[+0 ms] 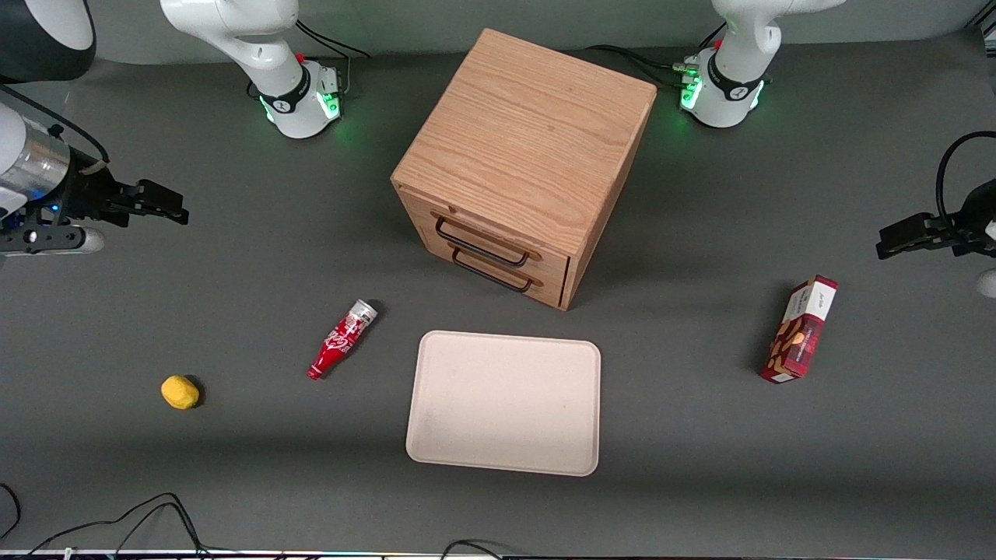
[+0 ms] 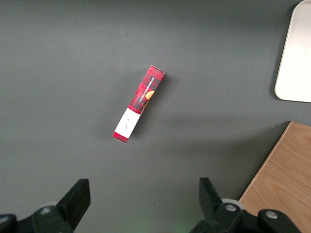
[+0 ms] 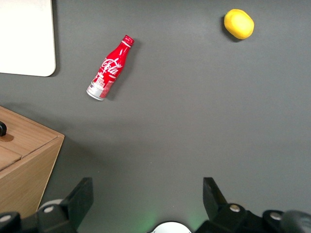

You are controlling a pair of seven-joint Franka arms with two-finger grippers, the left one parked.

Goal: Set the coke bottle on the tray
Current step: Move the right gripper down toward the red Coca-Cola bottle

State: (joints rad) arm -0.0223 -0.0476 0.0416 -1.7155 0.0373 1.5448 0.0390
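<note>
The coke bottle (image 1: 342, 339) lies on its side on the dark table, a short gap away from the tray (image 1: 506, 400) toward the working arm's end. Its red neck points toward the front camera and its silver base points away. In the right wrist view the coke bottle (image 3: 109, 68) lies apart from the tray's rounded corner (image 3: 29, 53). The cream tray holds nothing. My gripper (image 1: 180, 211) hangs above the table at the working arm's end, well away from the bottle and farther from the front camera. The gripper (image 3: 147, 194) is open wide with nothing between its fingers.
A wooden two-drawer cabinet (image 1: 521, 155) stands just past the tray, farther from the front camera. A yellow lemon (image 1: 180, 392) sits beside the bottle toward the working arm's end. A red snack box (image 1: 801, 330) lies toward the parked arm's end. Cables (image 1: 156, 513) run along the table's front edge.
</note>
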